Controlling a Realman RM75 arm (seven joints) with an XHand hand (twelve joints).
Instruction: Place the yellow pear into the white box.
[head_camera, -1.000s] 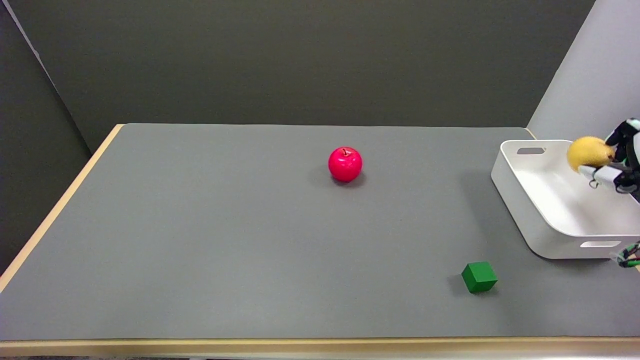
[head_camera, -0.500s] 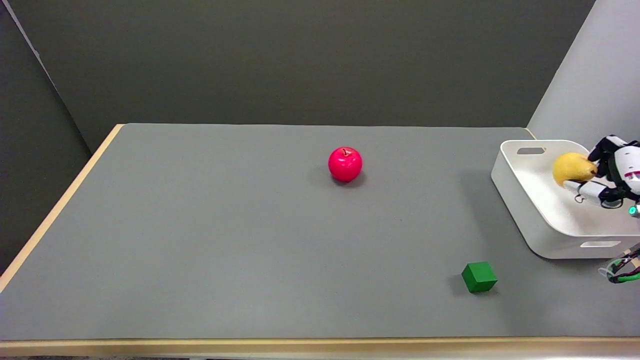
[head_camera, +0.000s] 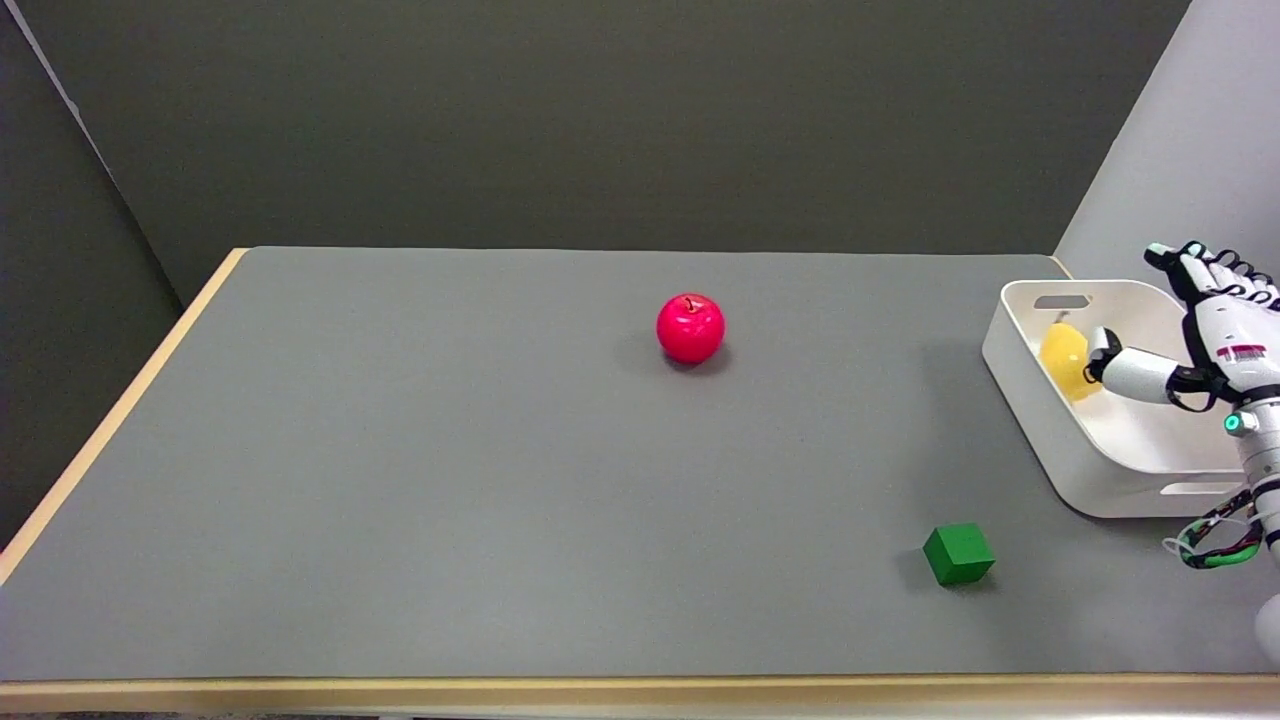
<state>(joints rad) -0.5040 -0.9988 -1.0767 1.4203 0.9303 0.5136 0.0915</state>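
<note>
Dropped from the right hand (head_camera: 1215, 335), the yellow pear (head_camera: 1062, 355) lies in the white box (head_camera: 1040, 430); fingers (head_camera: 1125, 370) spread, empty.

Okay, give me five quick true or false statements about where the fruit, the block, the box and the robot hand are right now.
1. The yellow pear lies inside the white box. True.
2. The robot hand grips the pear. False: its fingers are spread and hold nothing.
3. The red apple is in the box. False: it sits on the table.
4. The green cube sits on the table outside the box. True.
5. The box is overturned. False: it stands open side up.
</note>
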